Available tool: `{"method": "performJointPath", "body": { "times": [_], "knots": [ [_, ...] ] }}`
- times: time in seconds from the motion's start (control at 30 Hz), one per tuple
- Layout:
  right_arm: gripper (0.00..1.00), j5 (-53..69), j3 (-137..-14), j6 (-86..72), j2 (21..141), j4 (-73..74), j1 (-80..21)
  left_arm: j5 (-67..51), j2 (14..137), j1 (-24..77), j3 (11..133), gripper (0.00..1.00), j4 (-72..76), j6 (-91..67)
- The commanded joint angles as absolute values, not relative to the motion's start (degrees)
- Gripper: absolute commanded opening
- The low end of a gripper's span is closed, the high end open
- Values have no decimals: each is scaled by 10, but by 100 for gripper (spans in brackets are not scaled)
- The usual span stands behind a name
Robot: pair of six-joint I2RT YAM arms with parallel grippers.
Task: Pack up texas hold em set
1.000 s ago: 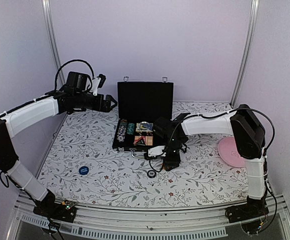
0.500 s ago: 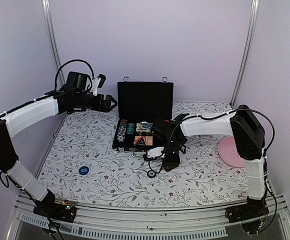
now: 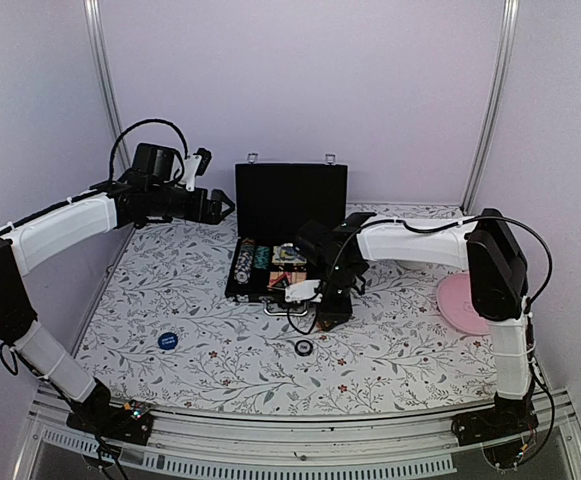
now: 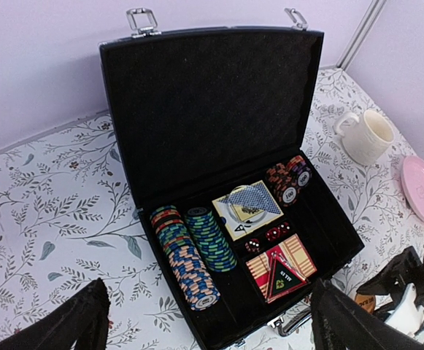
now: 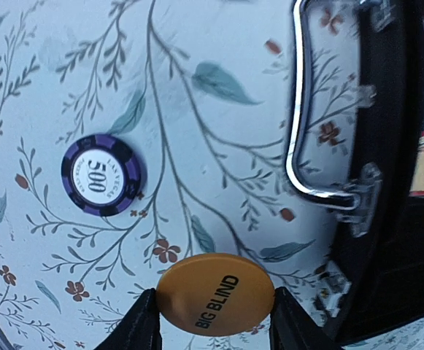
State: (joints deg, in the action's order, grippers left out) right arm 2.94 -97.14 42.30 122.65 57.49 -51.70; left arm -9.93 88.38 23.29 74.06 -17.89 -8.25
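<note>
Right wrist view: the right claw [image 5: 213,324] pinches a yellow button [image 5: 215,294]. A purple chip [image 5: 103,175] lies ahead of it, the case [image 5: 390,146] off to one side. The left claw [image 4: 204,321] is spread wide.

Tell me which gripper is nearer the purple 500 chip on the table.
Right. The right gripper, clamped on the Big Blind button, hangs just beside the purple 500 chip near the case handle. The left gripper is far off, raised left of the case lid.

Top camera overlooks the whole table [image 3: 170,290]; left wrist frames the briefcase [image 4: 212,109] from afar, right wrist closely
</note>
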Motion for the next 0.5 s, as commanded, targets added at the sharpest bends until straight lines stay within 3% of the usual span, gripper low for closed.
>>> {"method": "performJointPath", "body": {
  "times": [0.0,0.47],
  "knots": [
    [35,31,-1048,433,1208,573,-517,-106,876,223,738,96,-176,-86],
    [38,-106,-1187,467,1330,366,-470,-117,869,215,739,96,-175,-91]
  ]
}}
